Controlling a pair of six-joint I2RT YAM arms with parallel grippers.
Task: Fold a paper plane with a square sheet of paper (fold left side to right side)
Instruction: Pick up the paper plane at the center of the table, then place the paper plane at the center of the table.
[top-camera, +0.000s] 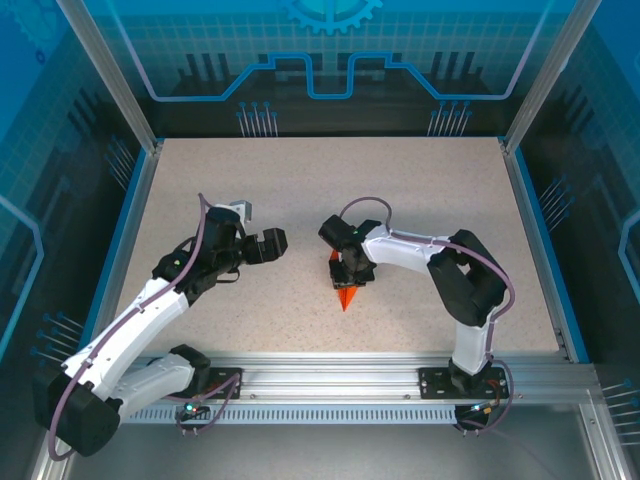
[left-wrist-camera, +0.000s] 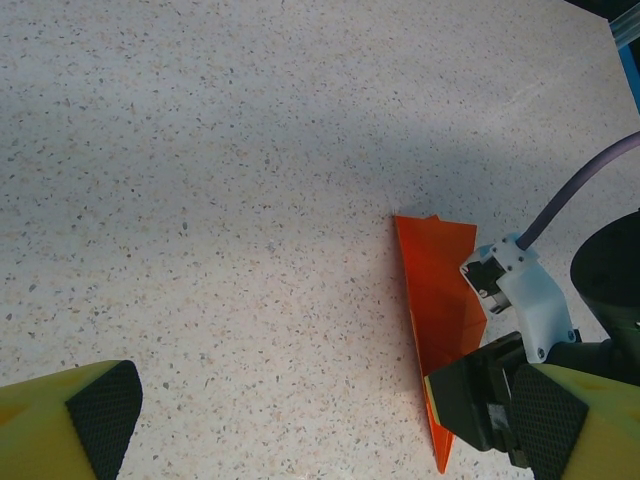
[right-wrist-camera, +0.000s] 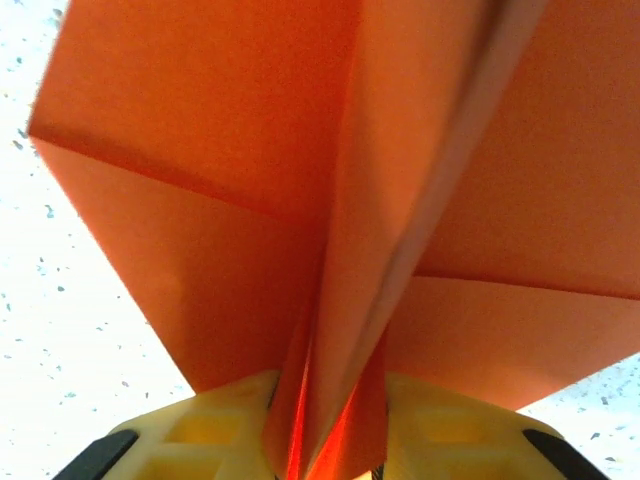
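The right gripper (right-wrist-camera: 325, 445) pinches the paper plane (right-wrist-camera: 230, 200) by its centre fold, with the two yellow fingers (right-wrist-camera: 210, 430) pressed close on either side of the crease. The plane is bright orange and unmarked. Its flat wings spread to both sides of the fold, and its sharp nose points toward the near edge of the speckled table (top-camera: 430, 200), about mid-table between the arms. From the left wrist it reads as a slim tapering dart with several creases. The left gripper (top-camera: 272, 245) hovers to the plane's left, apart from it, its jaws spread wide and holding nothing. One plane, two grippers.
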